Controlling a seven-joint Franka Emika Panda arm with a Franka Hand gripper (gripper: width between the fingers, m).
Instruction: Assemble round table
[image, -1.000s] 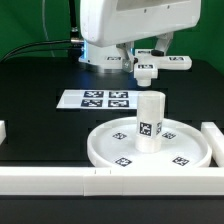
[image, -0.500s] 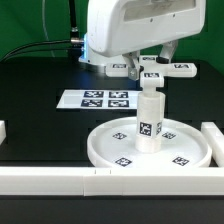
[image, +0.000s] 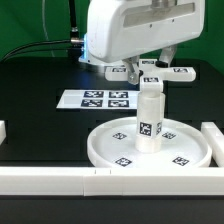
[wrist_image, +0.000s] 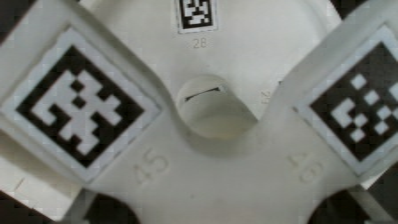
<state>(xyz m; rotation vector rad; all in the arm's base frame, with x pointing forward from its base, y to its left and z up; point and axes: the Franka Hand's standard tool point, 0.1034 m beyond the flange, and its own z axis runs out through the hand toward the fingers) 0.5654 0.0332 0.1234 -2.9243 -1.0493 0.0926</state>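
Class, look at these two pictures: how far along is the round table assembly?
Done: the tagged white cylindrical post stands upright on the hub of the large white plastic disc. In hand: the claw holds a tagged white piece at the post's top. Left: probably fixing that piece onto the post.

Post (image: 149, 122) upright on disc (image: 98, 150), base (image: 181, 72) above

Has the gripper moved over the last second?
Yes. The gripper, holding a tagged white piece, has come down toward the top of the post.
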